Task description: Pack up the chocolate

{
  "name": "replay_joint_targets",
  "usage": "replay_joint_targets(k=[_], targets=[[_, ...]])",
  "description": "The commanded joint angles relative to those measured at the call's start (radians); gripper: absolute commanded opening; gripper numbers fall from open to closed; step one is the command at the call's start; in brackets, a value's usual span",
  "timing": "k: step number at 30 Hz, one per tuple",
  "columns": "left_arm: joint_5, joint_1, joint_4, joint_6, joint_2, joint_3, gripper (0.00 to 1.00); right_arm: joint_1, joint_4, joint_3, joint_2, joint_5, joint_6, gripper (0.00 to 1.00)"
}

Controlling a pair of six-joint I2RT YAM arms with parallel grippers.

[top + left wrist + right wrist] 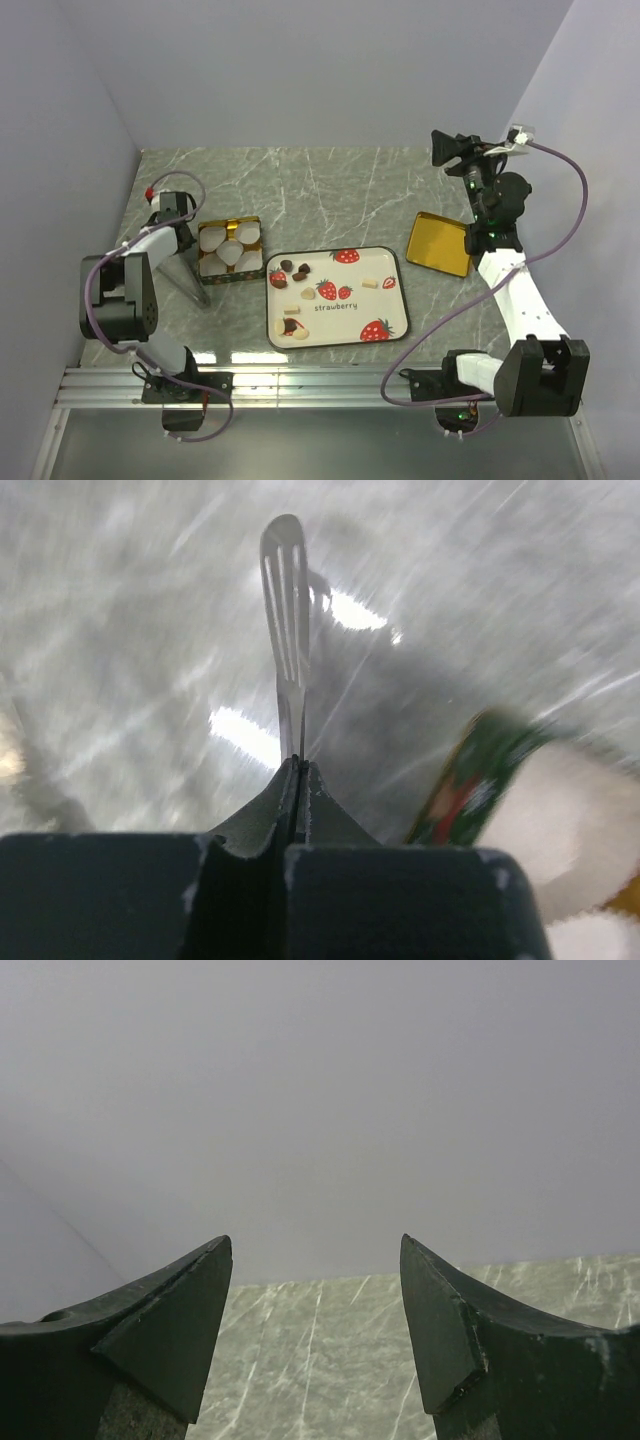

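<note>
The chocolate point(291, 270), several small dark brown and cream-white lumps, lies mostly on the left half of a white strawberry-print tray point(390, 305). A gold tin point(230, 250) holding white paper cups stands just left of the tray. Its green side shows blurred in the left wrist view point(468, 785). My left gripper point(180, 250) sits left of the tin, shut on a thin metal utensil point(287, 610) with a slotted tip. The utensil points down over the table point(197, 288). My right gripper point(445, 148) is raised at the far right, open and empty point(316, 1250).
A gold tin lid point(439, 243) lies flat on the table right of the tray, under my right arm. Grey walls close in the marble table on the left, back and right.
</note>
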Motion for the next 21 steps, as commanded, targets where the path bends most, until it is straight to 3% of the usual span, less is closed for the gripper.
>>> replay_joint_targets(k=[1,9,14,21], targets=[[0.043,0.001,0.133,0.127,0.041,0.093,0.0,0.011,0.006,-0.018,-0.052,0.029,-0.017,0.74],[0.215,0.03,0.203,0.298,0.244,0.326,0.0,0.013,-0.023,-0.042,-0.115,0.073,-0.035,0.74],[0.319,0.059,0.154,0.351,0.376,0.499,0.05,0.013,-0.043,-0.049,-0.14,0.095,-0.048,0.74],[0.382,0.104,0.143,0.379,0.465,0.582,0.11,0.011,-0.061,-0.053,-0.157,0.105,-0.054,0.74]])
